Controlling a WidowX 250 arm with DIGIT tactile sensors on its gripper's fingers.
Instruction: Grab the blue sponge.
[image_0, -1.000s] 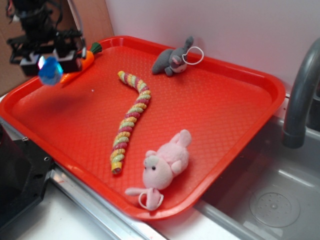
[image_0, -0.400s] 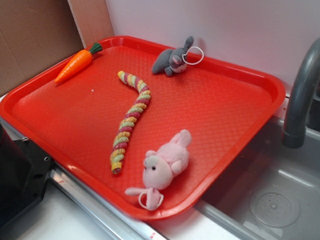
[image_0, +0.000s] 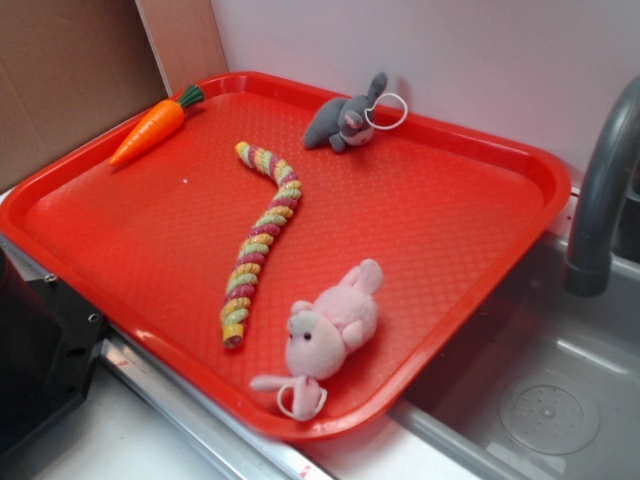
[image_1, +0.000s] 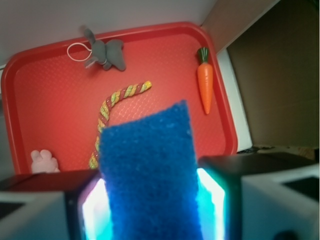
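Observation:
In the wrist view the blue sponge (image_1: 149, 172), a bright blue foam block, fills the lower middle of the frame. It stands upright between my two glowing fingers (image_1: 212, 200), and my gripper (image_1: 150, 210) is shut on it, held high above the red tray (image_1: 30, 75). The exterior view shows neither the sponge nor the gripper.
On the red tray (image_0: 470, 260) lie a toy carrot (image_0: 150, 128) at the far left corner, a twisted multicoloured rope (image_0: 255, 245), a grey plush (image_0: 345, 120) at the back and a pink plush (image_0: 330, 325) at the front. A grey faucet (image_0: 600, 190) and sink (image_0: 540, 400) stand to the right.
One second ago the gripper with the blue sponge hung over the carrot in the exterior view. It has since left that view; the toys on the tray have not moved.

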